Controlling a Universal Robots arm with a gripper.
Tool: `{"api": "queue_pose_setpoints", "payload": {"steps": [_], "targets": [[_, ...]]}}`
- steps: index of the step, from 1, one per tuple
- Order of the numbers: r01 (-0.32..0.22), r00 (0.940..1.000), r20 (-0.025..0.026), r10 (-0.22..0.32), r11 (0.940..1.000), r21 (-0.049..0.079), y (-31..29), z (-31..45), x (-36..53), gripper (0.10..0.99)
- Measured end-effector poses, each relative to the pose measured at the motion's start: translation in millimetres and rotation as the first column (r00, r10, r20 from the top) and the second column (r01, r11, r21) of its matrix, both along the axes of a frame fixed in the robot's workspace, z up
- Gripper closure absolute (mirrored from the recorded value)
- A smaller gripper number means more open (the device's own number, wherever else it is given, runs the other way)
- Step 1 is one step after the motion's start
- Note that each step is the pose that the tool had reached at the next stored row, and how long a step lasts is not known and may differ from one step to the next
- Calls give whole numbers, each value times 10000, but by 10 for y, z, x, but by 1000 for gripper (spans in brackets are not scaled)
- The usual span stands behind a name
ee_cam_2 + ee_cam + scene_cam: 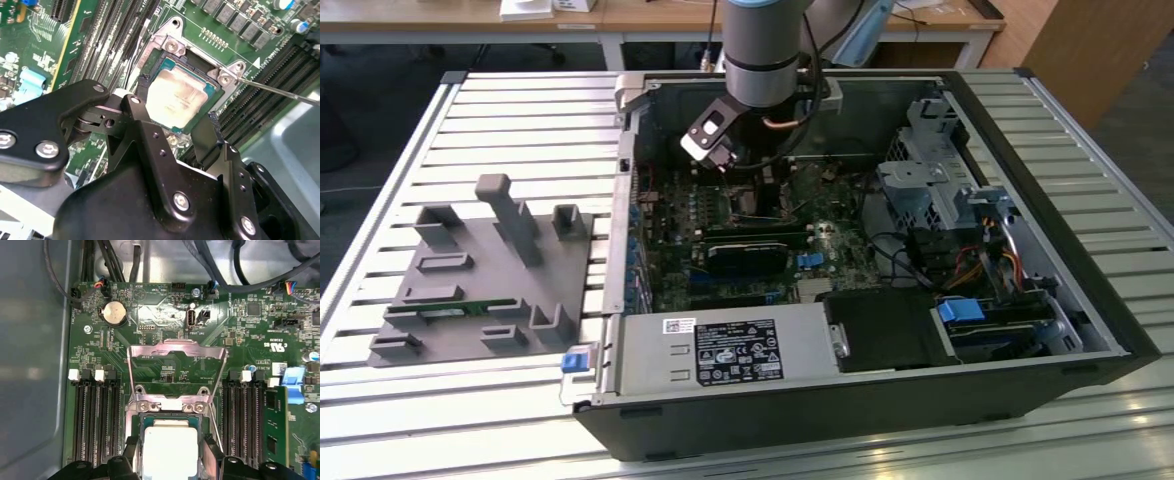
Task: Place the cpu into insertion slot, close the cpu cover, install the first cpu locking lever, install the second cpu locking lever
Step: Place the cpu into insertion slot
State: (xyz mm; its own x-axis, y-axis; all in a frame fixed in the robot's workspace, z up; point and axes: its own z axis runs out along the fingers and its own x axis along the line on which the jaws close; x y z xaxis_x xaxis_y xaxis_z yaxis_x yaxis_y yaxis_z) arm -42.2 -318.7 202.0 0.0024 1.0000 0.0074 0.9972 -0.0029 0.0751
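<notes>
In the exterior view, the arm (761, 60) is hanging over the motherboard (670, 275) inside the open computer case (854, 410), which is lying on a slatted table (507, 100) beside a grey fixture (480, 280). In the second wrist view, the cpu (177, 97) is sitting flat in the insertion slot (161, 52), and the gripper (178, 104) is straddling it, its 2 fingers (215, 125) standing wide, just off the chip's edges. In the first wrist view, the cpu cover (175, 346) is standing raised, tilted back from the slot, with memory slots (95, 420) flanking both sides.
</notes>
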Motion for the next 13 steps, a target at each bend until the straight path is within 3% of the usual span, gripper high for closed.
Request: {"api": "queue_pose_setpoints", "payload": {"steps": [7,8,9,11,13], "targets": [[0,10000,-22,0,10000,1,0,109,0,482],[0,10000,-24,0,10000,0,0,119,0,549],[0,10000,-24,0,10000,0,0,125,0,549],[0,10000,-22,0,10000,3,-2,129,0,671],[0,10000,-24,0,10000,1,-3,133,0,671]]}}
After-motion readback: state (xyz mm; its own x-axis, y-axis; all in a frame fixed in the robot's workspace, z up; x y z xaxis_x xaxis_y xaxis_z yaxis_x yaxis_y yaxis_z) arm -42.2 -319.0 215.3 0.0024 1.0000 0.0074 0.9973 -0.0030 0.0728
